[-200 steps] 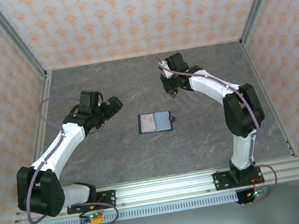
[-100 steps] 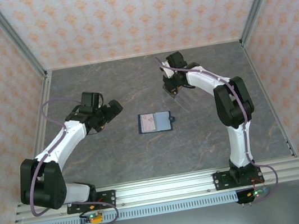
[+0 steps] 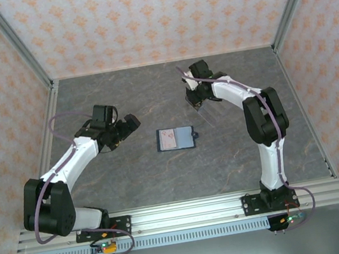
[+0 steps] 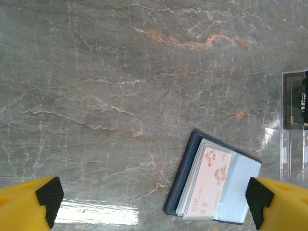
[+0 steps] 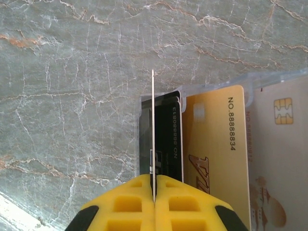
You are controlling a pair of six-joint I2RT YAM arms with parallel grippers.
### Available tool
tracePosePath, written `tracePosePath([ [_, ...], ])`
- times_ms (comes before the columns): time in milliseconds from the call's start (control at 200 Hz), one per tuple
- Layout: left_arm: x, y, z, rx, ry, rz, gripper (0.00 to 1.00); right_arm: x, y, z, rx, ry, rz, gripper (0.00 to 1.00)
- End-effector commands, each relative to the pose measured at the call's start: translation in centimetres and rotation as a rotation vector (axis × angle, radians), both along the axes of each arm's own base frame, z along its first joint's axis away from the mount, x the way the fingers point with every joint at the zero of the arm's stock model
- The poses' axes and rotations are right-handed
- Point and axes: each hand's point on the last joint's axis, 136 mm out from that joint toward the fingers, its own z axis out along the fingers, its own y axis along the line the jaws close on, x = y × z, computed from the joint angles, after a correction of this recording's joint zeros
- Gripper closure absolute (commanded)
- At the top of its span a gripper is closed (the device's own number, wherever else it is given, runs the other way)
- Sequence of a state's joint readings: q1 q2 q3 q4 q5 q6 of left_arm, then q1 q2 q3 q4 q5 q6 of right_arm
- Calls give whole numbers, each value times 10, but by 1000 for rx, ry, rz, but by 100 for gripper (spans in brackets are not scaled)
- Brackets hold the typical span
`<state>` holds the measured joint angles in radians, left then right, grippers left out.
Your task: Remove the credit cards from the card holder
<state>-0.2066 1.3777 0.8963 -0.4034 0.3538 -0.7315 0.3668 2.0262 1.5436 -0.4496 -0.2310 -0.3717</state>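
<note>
We lay a card [image 5: 153, 120] aside
Our right gripper [image 5: 153, 192] pinches it right of the holder [image 3: 174, 138]; left gripper [image 4: 153, 199] gapes empty. Best lowered flat.

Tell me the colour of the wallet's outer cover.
Dark navy-blue folding wallet, best seen in the left wrist view.

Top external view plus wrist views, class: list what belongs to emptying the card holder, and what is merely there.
Belongs: card holder, lying open; pink card in its pocket; thin card pinched edge-on in the right jaws; gold card and dark card, lying outside it.
Merely there: marbled table top; patterned walls; metal rail.
</note>
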Motion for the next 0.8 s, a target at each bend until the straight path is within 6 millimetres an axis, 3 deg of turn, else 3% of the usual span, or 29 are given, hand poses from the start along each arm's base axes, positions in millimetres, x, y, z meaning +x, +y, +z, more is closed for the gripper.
tracePosePath([
  [0,-1,2,-5,3,4,-6,0,-9,-11,12,-40,-12,-1,100],
  [220,-2,0,-9,-10,10,-8,0,-8,-8,4,-37,4,6,96],
  [400,-1,-4,-8,-29,5,-21,0,-3,-6,5,-27,16,-13,74],
  [641,0,-6,-12,-37,16,-24,0,-5,-4,28,18,-7,-43,71],
  [796,1,-7,-11,-39,15,-27,0,-9,-6,56,80,-18,-124,66],
])
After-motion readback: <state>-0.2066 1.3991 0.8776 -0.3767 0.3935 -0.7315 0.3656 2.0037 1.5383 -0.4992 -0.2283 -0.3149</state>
